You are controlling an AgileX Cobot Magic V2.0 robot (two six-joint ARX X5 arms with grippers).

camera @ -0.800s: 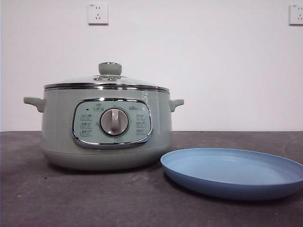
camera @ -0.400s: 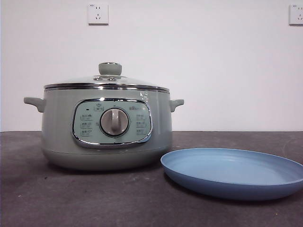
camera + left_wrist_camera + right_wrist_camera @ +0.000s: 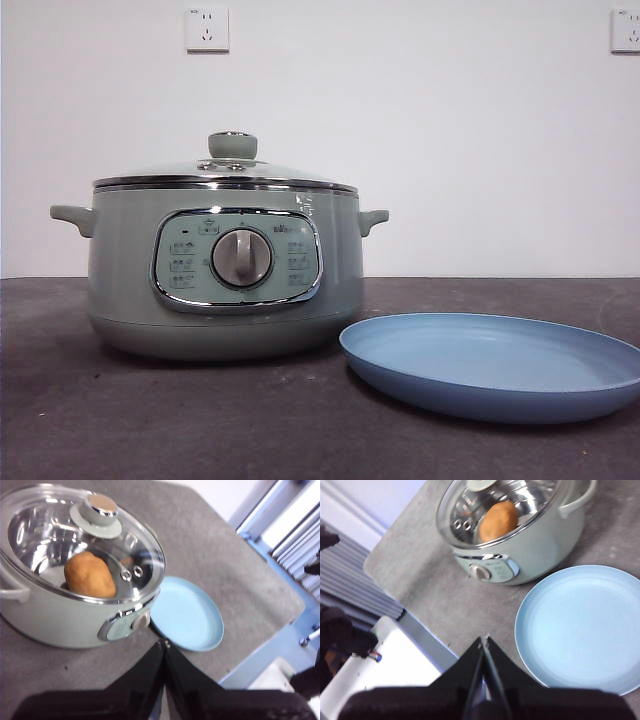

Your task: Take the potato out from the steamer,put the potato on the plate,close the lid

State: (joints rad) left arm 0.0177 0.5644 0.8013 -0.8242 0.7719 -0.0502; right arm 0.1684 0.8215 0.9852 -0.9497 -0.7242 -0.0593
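The pale green steamer (image 3: 225, 275) is sitting on the grey, grainy counter (image 3: 200, 420), its chrome-rimmed glass lid (image 3: 225, 178) resting shut. The smooth oval potato (image 3: 89, 575) is lying on its side inside. Just right, the matte blue plate (image 3: 495, 365) is lying flat. The left gripper (image 3: 163, 642) and right gripper (image 3: 484, 639) are hanging above the counter, jaws pressed together, gripping nothing.

A lab or test room with a staged kitchen setup was indicated, not a home kitchen. A plain grey bench (image 3: 200, 430) was set against a bare white wall (image 3: 450, 150) with two wall sockets (image 3: 207, 29). Only a steamer (image 3: 225, 270) and a plate (image 3: 495, 365) were laid out on it. Past the bench edge, metal frame rails (image 3: 280, 510) and grey slatted panels (image 3: 350, 580) were seen in the wrist views.
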